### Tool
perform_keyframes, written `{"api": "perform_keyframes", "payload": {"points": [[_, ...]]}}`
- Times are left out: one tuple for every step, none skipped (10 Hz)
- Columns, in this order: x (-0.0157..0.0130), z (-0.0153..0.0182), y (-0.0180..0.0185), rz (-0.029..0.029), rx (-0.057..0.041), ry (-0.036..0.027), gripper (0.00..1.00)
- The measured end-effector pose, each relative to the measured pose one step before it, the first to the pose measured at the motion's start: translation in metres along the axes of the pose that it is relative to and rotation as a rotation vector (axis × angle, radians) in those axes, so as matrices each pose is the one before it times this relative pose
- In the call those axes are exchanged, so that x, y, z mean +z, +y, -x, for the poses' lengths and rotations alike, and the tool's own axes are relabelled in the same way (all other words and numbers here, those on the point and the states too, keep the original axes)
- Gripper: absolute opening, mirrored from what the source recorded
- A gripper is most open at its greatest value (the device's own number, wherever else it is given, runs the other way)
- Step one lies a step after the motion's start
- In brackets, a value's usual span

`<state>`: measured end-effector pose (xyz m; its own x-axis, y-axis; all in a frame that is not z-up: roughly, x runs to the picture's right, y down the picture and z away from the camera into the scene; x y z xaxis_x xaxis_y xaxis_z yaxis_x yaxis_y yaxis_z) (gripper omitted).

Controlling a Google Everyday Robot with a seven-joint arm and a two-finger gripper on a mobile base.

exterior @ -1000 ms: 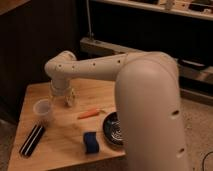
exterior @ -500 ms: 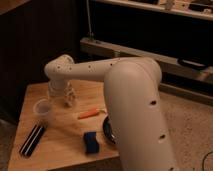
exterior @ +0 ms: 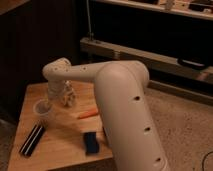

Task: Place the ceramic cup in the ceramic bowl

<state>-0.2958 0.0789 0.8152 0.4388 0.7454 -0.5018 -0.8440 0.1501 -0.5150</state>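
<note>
Gripper: the gripper (exterior: 48,99) hangs at the end of the white arm (exterior: 122,110), low over the table's far-left part, right at the far side of the cup's rim

Grip: cannot tell whether it is spread or closing on the cup; contact with the rim cannot be made out either

Ceramic cup: the ceramic cup (exterior: 43,113), plain white and without a handle, stands upright on the table near the left edge, closer to the far-left corner than to the near one, mouth up

Ceramic bowl: not made out; the arm's thick near link covers the right part of the table

Arm: comes up from the lower right as one very large pale link, runs left to a rounded elbow above the far edge, then bends down toward the cup

Table: the table (exterior: 60,137) is light wood, seen from above at an angle, its left and near edges in view

Figurine bottle: the small white figurine bottle (exterior: 68,95) stands upright near the far edge, just right of the gripper and apart from the cup

Orange piece: a thin orange piece (exterior: 87,113) lies flat about mid-table, right of the cup

Sponge: the blue sponge (exterior: 91,143) lies close to the near edge, beside the arm's big link

Striped object: a flat black object with pale stripes (exterior: 32,139) lies near the left edge toward the near-left corner, nearer than the cup

Surroundings: speckled floor (exterior: 187,125) on the right; dark shelving (exterior: 135,52) behind
</note>
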Motion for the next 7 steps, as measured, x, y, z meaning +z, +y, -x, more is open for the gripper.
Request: {"api": "perform_keyframes", "payload": {"points": [[0.00629, -0.00005, 0.00509, 0.00084, -0.02608, 0.01306, 0.57], [0.00568, -0.00083, 0.0048, -0.00026, -0.03402, 0.01272, 0.46], [0.00427, -0.00112, 0.00447, 0.00091, -0.02654, 0.01089, 0.34], [0.00093, -0.00151, 0.00208, -0.0005, -0.01443, 0.00742, 0.23], [-0.0012, -0.00236, -0.00001, -0.00016, -0.00465, 0.0026, 0.16], [-0.00886, -0.00733, -0.00207, 0.0012, -0.00238, -0.00386, 0.05], [-0.01317, -0.0089, -0.00521, 0.00131, 0.00458, -0.01335, 0.0]]}}
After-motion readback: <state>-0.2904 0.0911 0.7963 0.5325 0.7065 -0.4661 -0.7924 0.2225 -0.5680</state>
